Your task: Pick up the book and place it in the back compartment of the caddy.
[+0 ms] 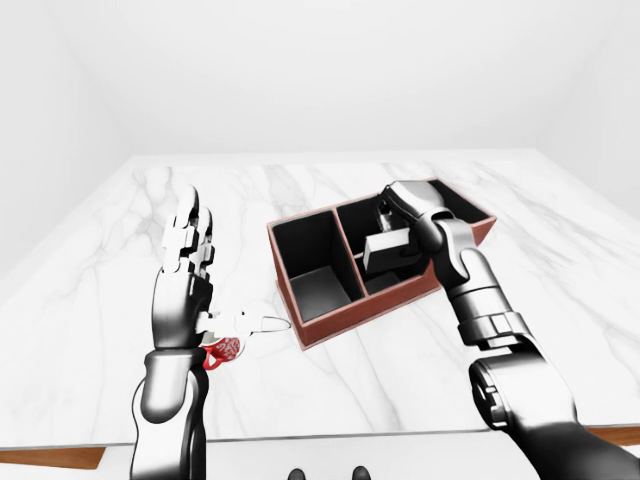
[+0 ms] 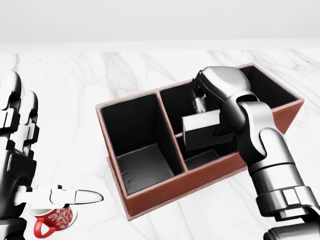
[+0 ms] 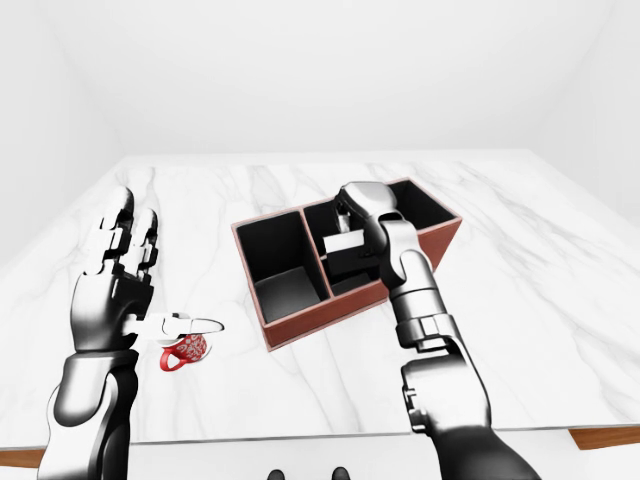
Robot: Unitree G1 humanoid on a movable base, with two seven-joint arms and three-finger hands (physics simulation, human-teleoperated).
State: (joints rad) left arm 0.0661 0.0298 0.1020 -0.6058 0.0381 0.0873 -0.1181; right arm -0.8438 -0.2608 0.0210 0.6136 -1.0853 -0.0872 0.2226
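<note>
The grey book [image 2: 199, 131] stands tilted inside the right part of the reddish-brown caddy [image 2: 165, 189], over the divider between its small lower cell and its larger upper cell. My right hand [image 2: 204, 111] reaches into the caddy from above, fingers closed on the book's top edge. The caddy's large left compartment [image 2: 137, 145] is dark and holds nothing. My left hand [image 2: 45, 150] is open with fingers spread, raised above the table at the left of the head view, apart from the caddy.
A red patterned mug [image 2: 52, 220] sits on the white marble table [image 2: 100, 75] under my left thumb. The table's wooden near edge [image 1: 50, 458] shows at the bottom of the left-eye view. White walls surround the table.
</note>
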